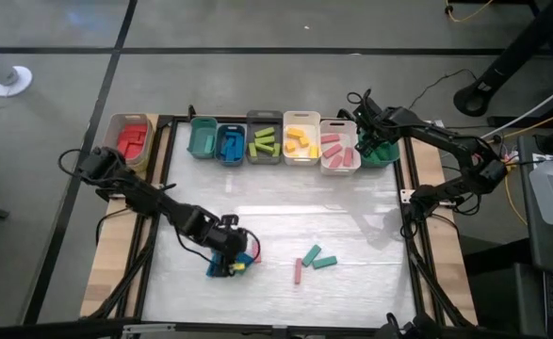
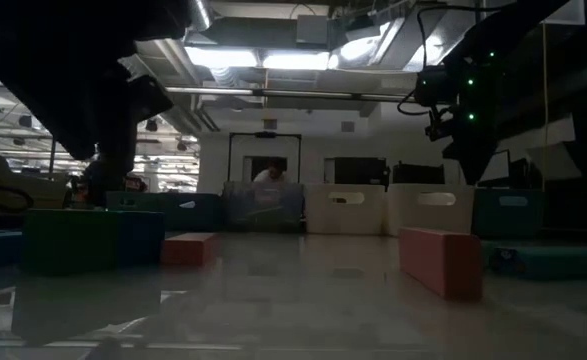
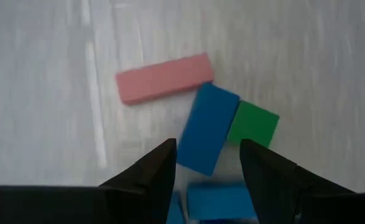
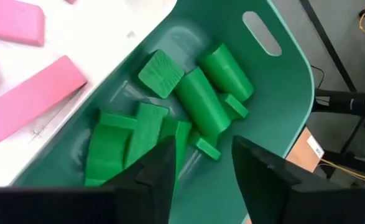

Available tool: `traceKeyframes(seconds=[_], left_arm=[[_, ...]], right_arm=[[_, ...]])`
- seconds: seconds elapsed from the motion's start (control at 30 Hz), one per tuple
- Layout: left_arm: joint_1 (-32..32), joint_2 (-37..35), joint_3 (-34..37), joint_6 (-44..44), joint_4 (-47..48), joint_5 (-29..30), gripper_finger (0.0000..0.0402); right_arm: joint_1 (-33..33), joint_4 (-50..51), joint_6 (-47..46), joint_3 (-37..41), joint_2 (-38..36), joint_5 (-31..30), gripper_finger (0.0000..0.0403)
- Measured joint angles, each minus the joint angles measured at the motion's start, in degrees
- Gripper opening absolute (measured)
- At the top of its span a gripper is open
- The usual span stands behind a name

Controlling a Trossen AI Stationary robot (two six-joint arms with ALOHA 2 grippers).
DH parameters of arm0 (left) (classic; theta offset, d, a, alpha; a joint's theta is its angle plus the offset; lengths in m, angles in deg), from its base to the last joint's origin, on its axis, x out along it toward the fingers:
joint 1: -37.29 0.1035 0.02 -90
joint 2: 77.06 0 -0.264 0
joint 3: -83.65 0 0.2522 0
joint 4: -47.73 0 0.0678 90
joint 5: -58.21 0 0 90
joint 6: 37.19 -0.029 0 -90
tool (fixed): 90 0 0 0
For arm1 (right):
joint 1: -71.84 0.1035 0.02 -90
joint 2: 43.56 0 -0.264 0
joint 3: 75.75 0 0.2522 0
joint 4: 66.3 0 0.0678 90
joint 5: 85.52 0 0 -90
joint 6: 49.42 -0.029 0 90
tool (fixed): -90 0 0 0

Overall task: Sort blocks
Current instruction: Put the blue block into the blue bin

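High view shows the tabletop [image 1: 276, 198] with seven bins in a row along its twelve o'clock edge. From nine o'clock toward three o'clock they are: a tan bin [image 1: 130, 139] of red blocks, an empty-looking teal bin [image 1: 203, 137], a blue bin [image 1: 230, 143] of blue blocks, a grey bin [image 1: 264, 138] of lime blocks, a white bin [image 1: 300, 139] of yellow blocks, a second white bin [image 1: 338, 145] with four pink blocks, and a teal end bin [image 4: 281, 81] of dark green blocks.

Both arms reach in. The right gripper [image 4: 198, 168] hovers over the teal end bin at two o'clock, fingers apart, nothing between them. The left gripper [image 3: 207, 165] hovers at seven o'clock, fingers apart above a blue bar [image 3: 207, 127], not clamped.

Around that bar lie one pink bar [image 3: 163, 78], one green cube [image 3: 252, 123] and two other blue blocks [image 3: 222, 199]. Three loose pieces lie at five o'clock: two teal-green bars [image 1: 311, 253] [image 1: 325, 262] and one pink bar [image 1: 298, 271].
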State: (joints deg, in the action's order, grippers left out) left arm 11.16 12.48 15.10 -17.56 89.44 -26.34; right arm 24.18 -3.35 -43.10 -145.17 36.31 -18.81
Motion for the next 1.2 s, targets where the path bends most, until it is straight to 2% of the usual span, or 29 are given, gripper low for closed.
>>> traceKeyframes(seconds=[0.37, 0.6, 0.7, 0.87, 0.93, 1.1, 1.2], left_arm=[[-0.52, 5.05, 0.0, -8.11, -0.36, 1.38, 0.0166], [-0.51, 8.75, 0.0, -9.15, -0.53, 1.39, 0.0166], [-0.45, 10.02, 0.04, -9.24, -1.41, 1.38, 0.0162], [0.25, 10.34, 0.04, -9.59, -4.79, 1.4, 0.0115], [0.8, 10.2, 0.04, -9.58, -5.08, 1.42, 0.0114], [2.9, 9.76, 0.04, -9.2, -6.75, 1.42, 0.0114], [4.74, 8.58, 0.04, -10.27, -7.82, 1.47, 0.0114]], right_arm=[[0.02, 0.15, -0.49, 0.0, 0.02, 2.99, 0.017], [0.02, 0.19, -0.52, 0.0, 0.02, 6.69, 0.017], [0.03, 0.2, -0.49, 0.0, 0.02, 10.83, 0.017], [0.42, 0.26, -0.48, 0.0, 0.02, 22.73, 0.017], [1.52, 0.31, -0.4, 0.02, 0.04, 25.91, 0.017], [7.81, -0.28, 0.14, 0.02, 0.04, 26.77, 0.017], [12.01, -1.34, 0.2, 0.02, 0.04, 23.34, 0.017]])
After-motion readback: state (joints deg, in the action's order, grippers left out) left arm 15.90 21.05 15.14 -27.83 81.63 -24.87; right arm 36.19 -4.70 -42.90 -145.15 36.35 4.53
